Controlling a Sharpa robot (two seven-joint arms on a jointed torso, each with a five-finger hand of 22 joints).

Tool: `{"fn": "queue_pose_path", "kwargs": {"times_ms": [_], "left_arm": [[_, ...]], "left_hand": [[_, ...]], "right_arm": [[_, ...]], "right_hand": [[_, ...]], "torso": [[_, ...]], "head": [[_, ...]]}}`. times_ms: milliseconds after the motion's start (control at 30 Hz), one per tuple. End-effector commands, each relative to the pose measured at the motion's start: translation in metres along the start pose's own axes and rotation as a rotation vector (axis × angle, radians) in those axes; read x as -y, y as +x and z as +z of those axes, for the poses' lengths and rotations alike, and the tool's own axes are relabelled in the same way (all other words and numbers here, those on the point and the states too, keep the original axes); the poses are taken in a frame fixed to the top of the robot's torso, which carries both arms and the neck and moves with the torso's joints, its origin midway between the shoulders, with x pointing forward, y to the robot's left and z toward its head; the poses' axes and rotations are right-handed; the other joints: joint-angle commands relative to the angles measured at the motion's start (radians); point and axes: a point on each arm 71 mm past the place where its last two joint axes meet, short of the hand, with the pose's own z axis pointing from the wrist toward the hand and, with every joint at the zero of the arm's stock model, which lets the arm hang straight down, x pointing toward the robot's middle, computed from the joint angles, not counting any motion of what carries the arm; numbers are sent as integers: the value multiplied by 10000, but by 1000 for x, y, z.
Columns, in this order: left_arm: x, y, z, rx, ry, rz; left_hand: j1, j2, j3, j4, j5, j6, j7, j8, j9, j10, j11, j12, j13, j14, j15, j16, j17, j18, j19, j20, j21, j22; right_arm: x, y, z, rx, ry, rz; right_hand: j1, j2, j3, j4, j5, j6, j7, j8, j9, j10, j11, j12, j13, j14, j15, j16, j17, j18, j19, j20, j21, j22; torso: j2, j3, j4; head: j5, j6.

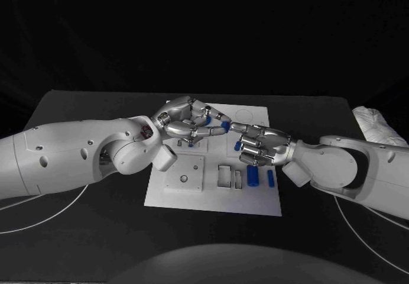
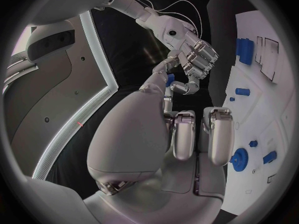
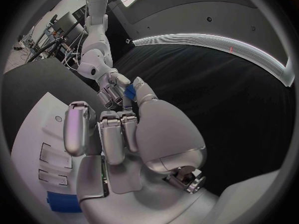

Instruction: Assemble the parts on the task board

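Spanning the middle of the black table (image 1: 77,236), the white task board (image 1: 221,201) lies flat beneath both arms. Above its far half the two hands meet. The left hand (image 1: 186,121) has its fingers curled in around a small blue part (image 1: 208,121), which shows between its fingertips. The right hand (image 1: 262,147) reaches in against it, its thumb tip touching another small blue part (image 1: 226,125) right where the two hands touch; the wrist views show this blue piece (image 3: 130,93) clamped at the meeting fingertips, though whether one hand or both grip it I cannot tell. On the near half of the board, below the right hand, a blue cylinder (image 1: 252,176) and a slimmer blue pin (image 1: 271,179) lie side by side, just apart. In the left wrist view a blue gear (image 2: 238,159) sits on the board near smaller blue pegs (image 2: 253,144).
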Motion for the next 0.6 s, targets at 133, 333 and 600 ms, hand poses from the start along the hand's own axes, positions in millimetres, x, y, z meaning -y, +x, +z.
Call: {"fn": "queue_pose_path", "kwargs": {"times_ms": [133, 333, 600], "left_arm": [[-1, 2, 1, -248, -83, -190], [-2, 3, 1, -353, -166, -226], [-3, 4, 0, -456, -246, -207]], "left_hand": [[44, 57, -53, -4, 31, 41, 2, 25, 12, 1040, 94, 24, 2635, 1035, 56, 24, 2635, -74, 1059, 90, 43, 2628], [67, 64, -95, -27, -13, 28, 10, 16, 5, 1040, 100, 24, 2635, 1035, 62, 24, 2635, -74, 1059, 96, 43, 2628], [138, 71, -180, -82, -95, -49, 33, -27, -24, 1040, 98, 24, 2635, 1035, 69, 24, 2635, -74, 1059, 106, 43, 2628]], "right_arm": [[2, -1, 1, 157, 59, -75], [1, -2, 1, 360, 11, -99], [2, -4, 1, 598, 97, -120]], "right_hand": [[1246, 1327, 33, -72, 130, 293, 167, 547, 176, 1494, -286, -34, 2566, 1039, 80, 34, 2631, -39, -111, 91, -86, 1849], [1183, 1401, 90, -49, -52, 377, 216, 875, 269, 1494, -232, -34, 2566, 1039, 135, 34, 2631, -20, -187, 143, -141, 1823], [1146, 1435, 127, -23, -3, 330, 222, 938, 287, 1494, -223, -34, 2566, 1039, 147, 34, 2631, -6, -243, 157, -185, 1803]], "torso": [[7, 4, 4], [7, 4, 1], [13, 8, -2]], "head": [[-3, -1], [-6, -1], [-19, -1]]}}
